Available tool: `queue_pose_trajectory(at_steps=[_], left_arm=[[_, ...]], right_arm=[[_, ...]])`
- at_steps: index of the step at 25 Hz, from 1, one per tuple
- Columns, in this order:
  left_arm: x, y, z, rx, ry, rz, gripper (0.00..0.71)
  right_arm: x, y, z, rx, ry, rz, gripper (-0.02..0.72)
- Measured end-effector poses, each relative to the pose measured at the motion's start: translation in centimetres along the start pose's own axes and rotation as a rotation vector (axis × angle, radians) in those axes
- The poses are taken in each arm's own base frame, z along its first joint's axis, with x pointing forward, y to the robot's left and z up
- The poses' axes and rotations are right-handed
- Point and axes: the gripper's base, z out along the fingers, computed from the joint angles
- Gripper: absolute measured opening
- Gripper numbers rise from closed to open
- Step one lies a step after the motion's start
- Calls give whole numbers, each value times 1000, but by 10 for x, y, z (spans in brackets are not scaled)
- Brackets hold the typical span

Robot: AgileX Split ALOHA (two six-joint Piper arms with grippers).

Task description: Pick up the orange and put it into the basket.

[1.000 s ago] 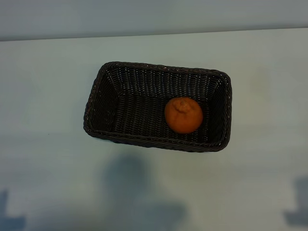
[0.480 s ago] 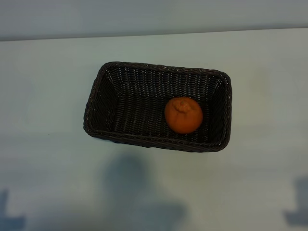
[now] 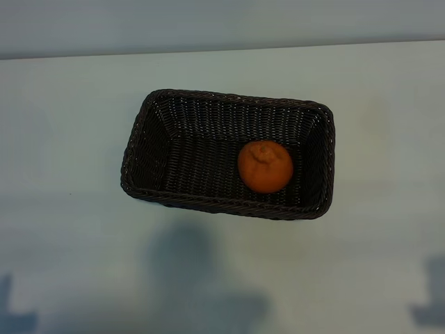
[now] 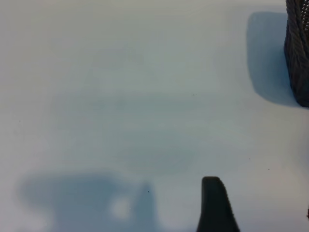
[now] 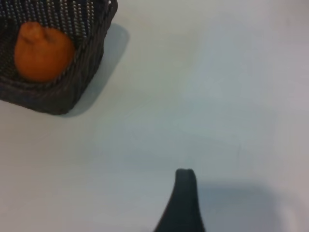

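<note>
Nothing shifted since the earlier frames. Orange (image 3: 265,166) sat inside basket (image 3: 146,111), toward its right end, stem end up. Left gripper (image 4: 251,212) and right gripper (image 5: 227,203) hung parked over bare table (image 3: 62,139), both spread open, holding nothing.

Soft even light, blurred shadows, slight haze

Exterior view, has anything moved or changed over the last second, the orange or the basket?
Nothing visibly changed. The small round bright-orange fruit lies where it was, inside the dark-brown woven wicker basket, toward its right end, and the basket sits in the same spot on the pale table.
</note>
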Motion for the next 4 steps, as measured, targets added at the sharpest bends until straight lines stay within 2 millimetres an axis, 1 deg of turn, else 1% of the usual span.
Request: queue_pose_trajectory(at_steps=[4], left_arm=[[0,0,0,0,0,0,481]], right_arm=[[0,0,0,0,0,0,595]])
